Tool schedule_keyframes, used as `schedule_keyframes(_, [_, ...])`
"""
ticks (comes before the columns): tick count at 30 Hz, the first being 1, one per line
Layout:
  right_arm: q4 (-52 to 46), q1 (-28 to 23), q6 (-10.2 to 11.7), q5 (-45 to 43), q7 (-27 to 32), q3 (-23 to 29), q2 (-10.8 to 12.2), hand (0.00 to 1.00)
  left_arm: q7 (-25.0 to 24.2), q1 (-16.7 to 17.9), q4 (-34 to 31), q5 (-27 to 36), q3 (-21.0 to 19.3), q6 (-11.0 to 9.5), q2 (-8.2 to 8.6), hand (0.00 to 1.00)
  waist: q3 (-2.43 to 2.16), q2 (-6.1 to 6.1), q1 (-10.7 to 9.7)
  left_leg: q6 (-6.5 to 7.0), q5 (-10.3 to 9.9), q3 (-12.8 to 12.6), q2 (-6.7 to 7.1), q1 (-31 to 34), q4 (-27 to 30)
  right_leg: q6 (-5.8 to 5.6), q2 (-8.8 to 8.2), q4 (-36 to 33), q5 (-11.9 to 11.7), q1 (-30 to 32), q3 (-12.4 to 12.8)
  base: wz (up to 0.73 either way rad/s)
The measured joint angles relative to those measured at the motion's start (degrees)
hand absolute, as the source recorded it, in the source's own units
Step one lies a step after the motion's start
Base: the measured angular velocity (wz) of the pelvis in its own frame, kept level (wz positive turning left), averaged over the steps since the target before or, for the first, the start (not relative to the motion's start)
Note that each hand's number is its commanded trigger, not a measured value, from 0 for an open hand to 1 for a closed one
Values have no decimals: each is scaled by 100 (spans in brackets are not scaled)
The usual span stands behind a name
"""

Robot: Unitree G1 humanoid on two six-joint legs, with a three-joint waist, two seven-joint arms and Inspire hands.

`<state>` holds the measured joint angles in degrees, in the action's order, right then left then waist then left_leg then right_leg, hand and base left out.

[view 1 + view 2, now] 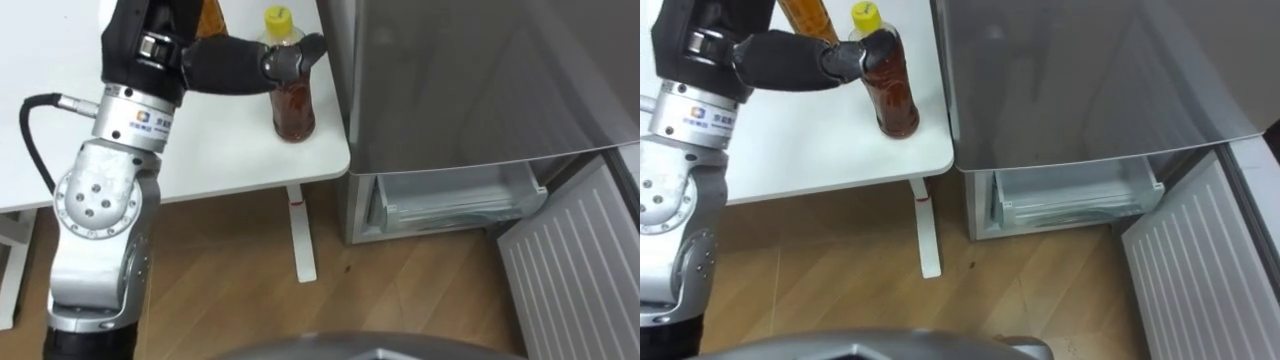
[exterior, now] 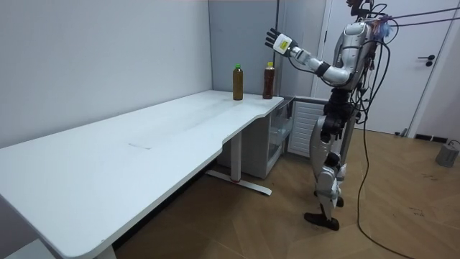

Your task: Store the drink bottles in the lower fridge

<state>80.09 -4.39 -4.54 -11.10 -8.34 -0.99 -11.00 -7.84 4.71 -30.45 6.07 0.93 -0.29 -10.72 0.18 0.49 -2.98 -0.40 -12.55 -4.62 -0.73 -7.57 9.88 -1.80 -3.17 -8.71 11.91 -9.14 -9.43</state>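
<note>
One yellow-capped bottle (image 1: 293, 105) of brown tea, straight, parted fingers (image 1: 287, 62) of left hand (image 1: 222, 63) raised higher than its cap.

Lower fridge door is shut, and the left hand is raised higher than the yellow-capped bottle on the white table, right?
No: the lower fridge door stands open, its drawer exposed, as the left eye view shows. The left hand is indeed raised higher than the yellow-capped bottle on the white table.
</note>
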Motion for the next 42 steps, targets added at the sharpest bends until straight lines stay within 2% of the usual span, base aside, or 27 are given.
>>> schedule_keyframes(8, [-38, -11, 0, 53, 6, 2, -1, 0, -75, 85, 349, -9, 2, 80, 0, 0, 7, -13, 2, 0, 0, 6, 1, -8, 25, 0, -3, -3, 0, -30, -6, 0])
schedule_keyframes(16, [-37, -6, -31, 12, -16, 8, -3, 0, -192, 224, 371, -2, -4, 263, -3, 0, 7, -9, -1, 0, 0, 10, 3, 15, 33, 0, -5, 2, 0, -25, -22, 0])
schedule_keyframes(23, [-64, -20, -58, 6, -57, 7, -7, 0, -306, 225, 371, -66, -11, 306, -4, 0, 7, 4, 9, 0, 0, 9, 4, 25, 40, -1, -6, 2, 1, -23, -21, 0])
schedule_keyframes(27, [-142, -25, -146, 3, -62, 1, -8, 0, -317, 237, 370, -61, -1, 497, -4, 0, -4, 26, 2, 0, 0, 9, 5, 15, 51, 0, -7, 2, 1, -14, -25, 0])
schedule_keyframes(30, [-159, -34, -162, -39, -64, 2, -10, 0, -321, 273, 414, -60, -2, 510, -4, 0, -2, 29, 0, 0, 0, 6, 5, 0, 51, 0, -7, -3, 0, -33, -21, 0])
schedule_keyframes(35, [-164, -64, -177, -44, -55, -3, -10, 0, -330, 464, 922, -55, 152, 539, -4, 0, 6, 34, -9, 0, 0, 4, 6, -7, 51, 0, -6, 4, 0, -83, -24, 0])
schedule_keyframes(37, [-164, -81, -182, -44, -49, -14, -10, 0, -411, 541, 1083, -60, 198, 634, -4, 0, 11, 28, -14, 0, -1, 4, 7, -4, 56, -1, -7, 9, 1, -74, -23, 0])
schedule_keyframes(42, [-164, -84, -186, -44, -50, -21, -9, 0, -439, 580, 1091, -59, 209, 658, -4, 0, 12, 28, -18, 0, -1, 5, 8, -4, 58, -3, -7, 10, 2, -73, -21, 0])
